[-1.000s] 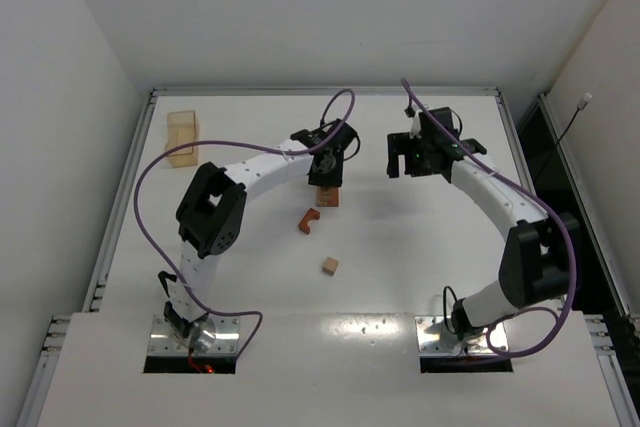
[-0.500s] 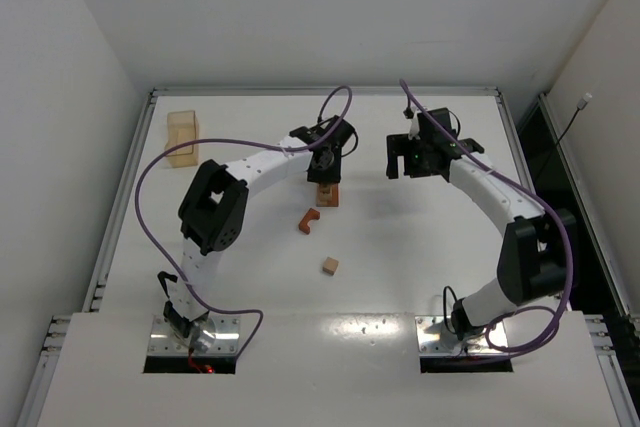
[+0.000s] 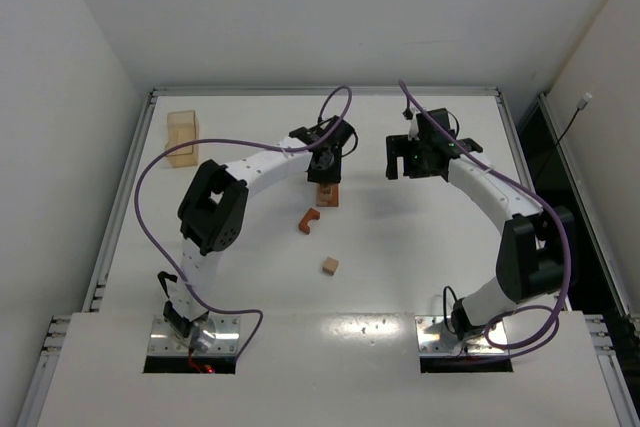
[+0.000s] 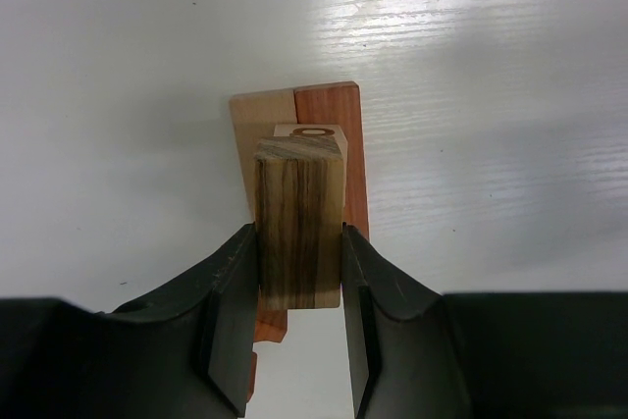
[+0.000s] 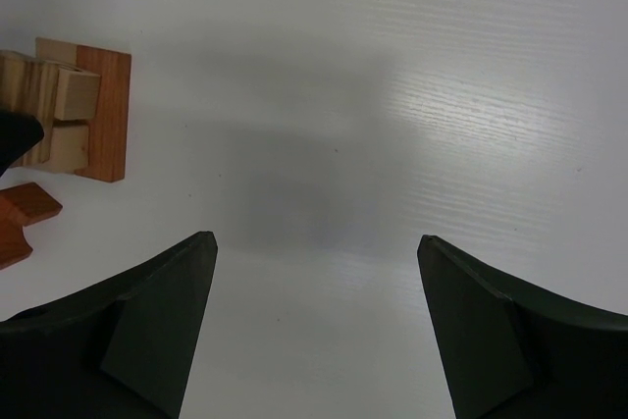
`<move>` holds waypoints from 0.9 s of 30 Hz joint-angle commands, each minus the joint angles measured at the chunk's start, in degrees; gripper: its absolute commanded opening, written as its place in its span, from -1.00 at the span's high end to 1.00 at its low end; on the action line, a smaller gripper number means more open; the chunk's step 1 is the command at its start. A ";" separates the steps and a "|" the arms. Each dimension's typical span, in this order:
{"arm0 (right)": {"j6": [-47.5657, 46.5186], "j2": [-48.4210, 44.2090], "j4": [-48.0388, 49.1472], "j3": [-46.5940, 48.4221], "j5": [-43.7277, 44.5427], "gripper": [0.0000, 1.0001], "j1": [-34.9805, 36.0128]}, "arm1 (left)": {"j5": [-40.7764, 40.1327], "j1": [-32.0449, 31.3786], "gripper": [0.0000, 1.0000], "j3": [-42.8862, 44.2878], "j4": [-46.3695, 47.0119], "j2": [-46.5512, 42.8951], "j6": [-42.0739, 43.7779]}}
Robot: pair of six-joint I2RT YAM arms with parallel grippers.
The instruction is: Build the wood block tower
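Observation:
My left gripper is shut on a streaked tan wood block, held upright directly over the tower. Below it I see a lettered cube on a tan and a reddish base block. I cannot tell whether the held block touches the cube. A reddish notched block and a small tan cube lie loose nearer the arms. My right gripper is open and empty over bare table right of the tower. In the top view it hovers beside the left gripper.
A flat pale wooden tray lies at the far left of the white table. The loose reddish block shows at the left edge of the right wrist view. Raised rails edge the table.
The right gripper has stayed in place. The left gripper stays over the tower with the block in it.

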 commanded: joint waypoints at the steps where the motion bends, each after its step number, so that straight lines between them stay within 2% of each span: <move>1: 1.04 -0.09 1.59 1.16 -1.03 -0.61 -0.23 | 1.24 0.42 0.49 -1.47 0.35 -1.24 -0.61; 6: 1.04 -0.09 1.59 1.16 -1.03 -0.61 -0.23 | 1.24 0.42 0.49 -2.00 0.35 -1.77 -1.13; 9: 1.04 -0.09 1.59 1.16 -1.03 -0.61 -0.23 | 1.93 0.42 0.25 -2.00 0.87 -1.77 -1.13; 10: 1.04 -0.09 1.59 1.16 -1.03 -0.61 -0.23 | 1.94 0.42 0.02 -2.52 0.88 -2.29 -1.13; 11: 1.04 -0.09 1.59 1.16 -1.03 -0.61 -0.23 | 1.94 0.42 -0.10 -2.52 0.88 -2.30 -1.13; 13: 1.04 -0.09 1.59 1.16 -1.03 -0.61 -0.23 | 2.47 0.42 -0.25 -3.13 0.88 -2.30 -1.13; 14: 1.04 -0.09 1.59 1.16 -1.03 -0.61 -0.23 | 2.47 0.42 -0.40 -3.14 1.40 -2.30 -0.61; 15: 1.04 -0.09 1.59 1.16 -1.03 -0.61 -0.23 | 2.47 0.42 -0.45 -3.14 1.41 -2.30 -0.61; 18: 1.04 -0.09 1.59 1.16 -1.03 -0.61 -0.23 | 2.47 0.42 -0.55 -3.67 1.41 -2.83 -0.61; 27: -0.01 -0.62 2.20 1.16 0.38 -0.61 0.30 | 1.94 0.42 -0.58 -3.67 3.16 -7.73 1.14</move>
